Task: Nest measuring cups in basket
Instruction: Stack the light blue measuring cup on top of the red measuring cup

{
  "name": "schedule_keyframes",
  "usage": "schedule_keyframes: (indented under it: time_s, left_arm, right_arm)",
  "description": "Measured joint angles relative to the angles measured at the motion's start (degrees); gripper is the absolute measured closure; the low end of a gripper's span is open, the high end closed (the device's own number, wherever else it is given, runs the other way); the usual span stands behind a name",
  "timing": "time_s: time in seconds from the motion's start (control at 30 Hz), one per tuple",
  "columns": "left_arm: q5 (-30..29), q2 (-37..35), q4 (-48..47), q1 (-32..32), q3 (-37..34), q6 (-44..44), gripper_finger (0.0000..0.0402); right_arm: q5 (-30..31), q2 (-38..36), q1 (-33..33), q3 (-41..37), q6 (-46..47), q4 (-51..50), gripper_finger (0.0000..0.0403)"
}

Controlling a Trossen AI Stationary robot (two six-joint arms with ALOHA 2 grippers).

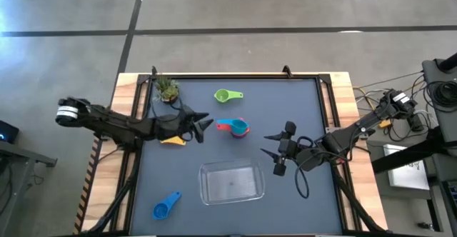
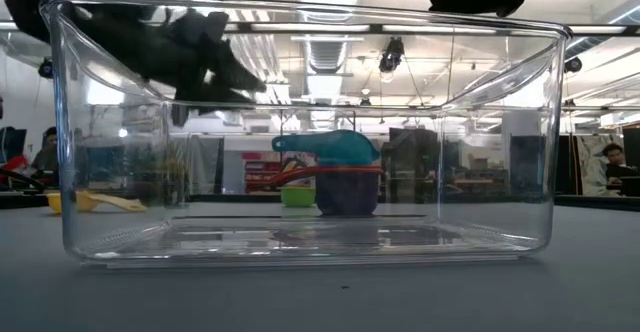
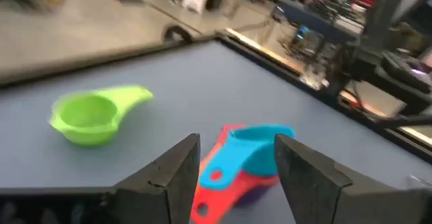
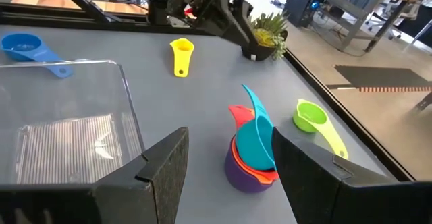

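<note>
Left hand [image 1: 207, 123] open — beside nested cups [image 1: 234, 127] (basket [image 1: 231, 182] empty).

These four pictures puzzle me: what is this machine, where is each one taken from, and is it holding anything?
It is a robot with two dark arms at a table. One camera looks down from above, one sits at table height behind the clear plastic basket, and one rides on each wrist. The left gripper and right gripper are both open and empty. On the dark table lie a nested stack of cups topped by a teal plastic cup, a green cup, a yellow cup, a blue cup and a small potted plant.
</note>
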Motion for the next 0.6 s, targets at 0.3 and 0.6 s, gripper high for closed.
schedule_keyframes:
  time_s: [0.3,0.6]
  left_arm:
    - [8.07,9.04,0.16,2.48,3.86,-1.58,0.0241]
    - [12.50,19.38,-0.15,4.58,12.18,0.44,0.0241]
  right_arm:
    - [0.03,0.00,-0.18,-0.23,0.42,-0.04,0.0200]
    - [-0.06,0.04,-0.18,-1.09,1.39,0.02,0.0200]
